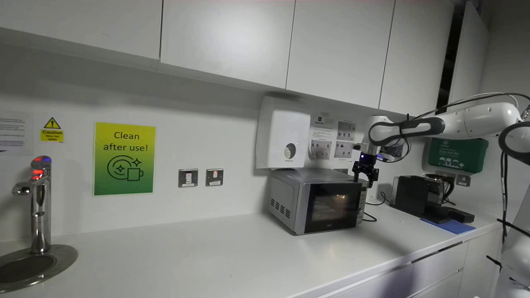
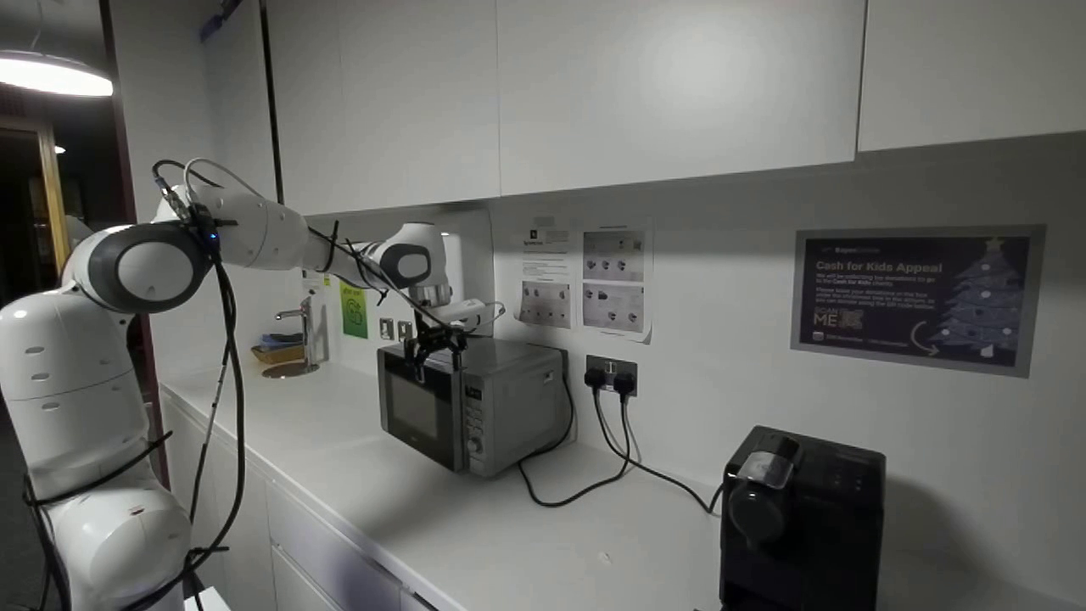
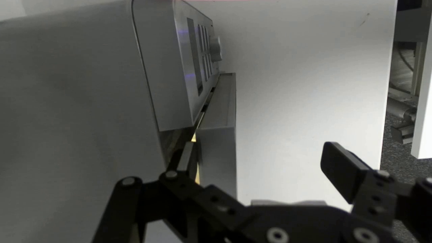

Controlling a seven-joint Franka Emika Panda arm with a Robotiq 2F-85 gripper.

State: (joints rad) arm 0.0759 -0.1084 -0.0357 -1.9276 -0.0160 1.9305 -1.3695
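Evidently centred on the microwave [image 2: 509, 407]: stands on the white counter [image 1: 174, 260], back toward the wall [image 1: 227, 194]. At its front, the dark-glass door [image 1: 333, 209], slightly ajar on the control panel [image 3: 199, 60] side, with a yellowish glow [image 3: 194, 137] in the narrow gap between door and body. In the wrist view, right at that gap, by the door's upper corner, one finger [image 3: 187, 158] of the gripper [image 3: 260, 148], probably tucked behind the edge; cannot tell if actually touching. Out in front, over the counter, the second finger [image 3: 342, 172]. So rests with fingers wide apart, the door's edge between them but not pinched, nothing clamped.

Judging by the gap, done so far: door loose from the body, finger placed at the freed edge. Not done: any wide swing of the door, with the inside showing only dimly through glass and gap.

On the wall just above, a towel dispenser [image 1: 285, 128], with instruction sheets [image 2: 615, 284] beside. Farther along, a socket [image 2: 611, 373] with two black plugs [image 2: 625, 384] and cables [image 2: 556, 502] trailing over the counter; then, well apart, a black coffee machine [image 2: 823, 526], present in both exterior views, near a blue mat [image 1: 449, 227]. In the opposite direction, a yellow-green poster [image 1: 124, 159], then a tap [image 1: 40, 207] over a round metal basin [image 1: 65, 256].
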